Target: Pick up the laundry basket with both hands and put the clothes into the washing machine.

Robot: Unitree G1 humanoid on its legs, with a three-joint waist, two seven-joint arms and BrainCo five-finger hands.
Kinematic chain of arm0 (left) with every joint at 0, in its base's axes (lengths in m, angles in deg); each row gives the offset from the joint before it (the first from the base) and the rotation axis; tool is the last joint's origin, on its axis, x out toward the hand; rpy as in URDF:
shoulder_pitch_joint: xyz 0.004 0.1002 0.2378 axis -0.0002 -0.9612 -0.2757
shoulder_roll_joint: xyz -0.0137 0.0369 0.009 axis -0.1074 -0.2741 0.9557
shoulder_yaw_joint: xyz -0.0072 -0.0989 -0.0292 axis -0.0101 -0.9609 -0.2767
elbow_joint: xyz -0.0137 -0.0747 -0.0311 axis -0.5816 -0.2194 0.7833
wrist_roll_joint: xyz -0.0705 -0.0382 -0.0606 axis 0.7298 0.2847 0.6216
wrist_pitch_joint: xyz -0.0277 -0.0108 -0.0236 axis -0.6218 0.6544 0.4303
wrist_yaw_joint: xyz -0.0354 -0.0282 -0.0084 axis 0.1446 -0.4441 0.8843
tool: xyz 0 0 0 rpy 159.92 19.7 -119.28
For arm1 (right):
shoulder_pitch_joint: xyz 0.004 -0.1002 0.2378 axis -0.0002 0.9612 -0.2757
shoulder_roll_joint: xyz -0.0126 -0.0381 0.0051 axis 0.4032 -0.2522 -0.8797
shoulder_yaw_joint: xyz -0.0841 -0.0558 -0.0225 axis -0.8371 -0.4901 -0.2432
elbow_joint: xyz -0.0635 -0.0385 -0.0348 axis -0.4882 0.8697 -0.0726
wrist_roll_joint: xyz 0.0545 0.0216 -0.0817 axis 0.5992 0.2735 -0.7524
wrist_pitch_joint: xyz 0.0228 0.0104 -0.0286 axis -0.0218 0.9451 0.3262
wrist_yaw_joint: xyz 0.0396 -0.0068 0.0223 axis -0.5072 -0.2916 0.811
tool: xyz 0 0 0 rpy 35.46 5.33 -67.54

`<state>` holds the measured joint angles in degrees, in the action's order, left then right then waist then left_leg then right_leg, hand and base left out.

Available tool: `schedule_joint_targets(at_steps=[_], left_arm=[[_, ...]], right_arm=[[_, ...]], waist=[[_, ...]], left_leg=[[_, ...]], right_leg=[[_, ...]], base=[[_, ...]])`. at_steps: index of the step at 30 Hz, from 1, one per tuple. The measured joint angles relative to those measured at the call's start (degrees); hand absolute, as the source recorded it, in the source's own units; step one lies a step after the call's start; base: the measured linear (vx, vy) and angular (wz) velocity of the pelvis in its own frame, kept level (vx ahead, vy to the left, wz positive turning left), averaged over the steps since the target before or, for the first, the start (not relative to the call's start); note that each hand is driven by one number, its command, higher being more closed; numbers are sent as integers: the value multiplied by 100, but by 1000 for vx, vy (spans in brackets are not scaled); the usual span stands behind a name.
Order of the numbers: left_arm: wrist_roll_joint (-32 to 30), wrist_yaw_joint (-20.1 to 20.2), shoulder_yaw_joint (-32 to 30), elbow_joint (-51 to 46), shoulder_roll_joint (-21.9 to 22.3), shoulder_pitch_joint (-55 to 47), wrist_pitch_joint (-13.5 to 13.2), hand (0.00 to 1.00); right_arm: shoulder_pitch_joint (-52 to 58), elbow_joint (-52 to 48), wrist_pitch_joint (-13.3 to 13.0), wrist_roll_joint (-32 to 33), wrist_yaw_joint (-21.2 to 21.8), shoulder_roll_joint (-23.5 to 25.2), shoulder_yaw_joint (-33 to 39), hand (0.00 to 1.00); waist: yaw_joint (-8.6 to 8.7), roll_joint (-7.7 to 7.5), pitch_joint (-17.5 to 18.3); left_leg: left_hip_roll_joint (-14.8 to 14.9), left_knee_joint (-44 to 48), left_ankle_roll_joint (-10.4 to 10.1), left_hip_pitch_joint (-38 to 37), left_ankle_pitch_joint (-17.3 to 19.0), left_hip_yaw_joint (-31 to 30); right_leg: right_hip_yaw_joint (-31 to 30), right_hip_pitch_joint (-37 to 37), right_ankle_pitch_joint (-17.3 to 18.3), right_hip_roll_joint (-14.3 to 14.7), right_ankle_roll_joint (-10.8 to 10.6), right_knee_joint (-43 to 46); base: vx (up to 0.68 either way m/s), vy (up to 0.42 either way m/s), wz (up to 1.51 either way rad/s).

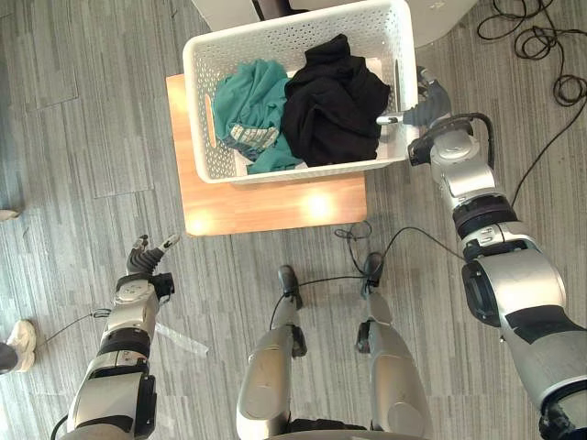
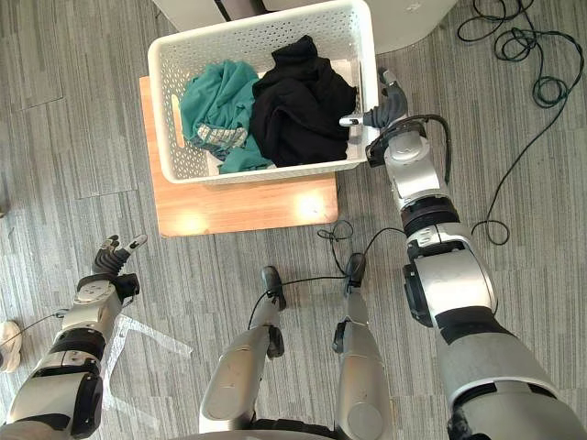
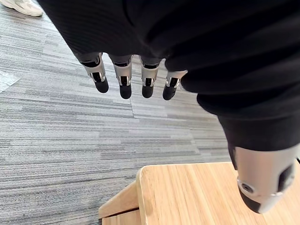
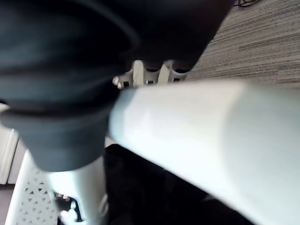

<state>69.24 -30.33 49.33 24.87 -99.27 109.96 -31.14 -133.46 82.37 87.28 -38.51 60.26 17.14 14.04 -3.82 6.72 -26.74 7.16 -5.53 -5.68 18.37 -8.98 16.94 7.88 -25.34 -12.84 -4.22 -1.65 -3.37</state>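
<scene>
Laundry room: basket (image 1: 303, 170), white appliance (image 1: 438, 18), grey plank floor (image 1: 92, 110).

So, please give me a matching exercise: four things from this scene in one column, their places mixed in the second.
1 teal garment
2 black garment
3 left hand
4 right hand

A at the basket's right rim
B in the basket, left part
C low over the floor, open
D in the basket, right part

Pairs: 1-B, 2-D, 3-C, 4-A

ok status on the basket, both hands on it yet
Negative: right hand is open at the right rim of the laundry basket, thumb inside; left hand open, low over the floor, off it. Basket on the wooden table, clothes inside.
</scene>
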Motion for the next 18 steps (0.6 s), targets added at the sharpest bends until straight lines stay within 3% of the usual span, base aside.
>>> schedule_joint_targets(at_steps=[10,18], left_arm=[[495,-337,13,-159,-2,546,-17,0],[908,-630,-17,-542,-5,950,-196,0]], right_arm=[[246,27,-71,-33,-35,189,40,0],[270,-23,-89,-30,-121,380,118,0]], waist=[[36,-24,12],[155,-29,14]], left_leg=[[3,-31,3,-63,-21,-7],[0,1,2,-93,-21,61]], right_leg=[[-22,1,40,-6,24,128],[-78,-3,39,0,25,128]], base=[[-17,4,0],[-1,7,-4]])
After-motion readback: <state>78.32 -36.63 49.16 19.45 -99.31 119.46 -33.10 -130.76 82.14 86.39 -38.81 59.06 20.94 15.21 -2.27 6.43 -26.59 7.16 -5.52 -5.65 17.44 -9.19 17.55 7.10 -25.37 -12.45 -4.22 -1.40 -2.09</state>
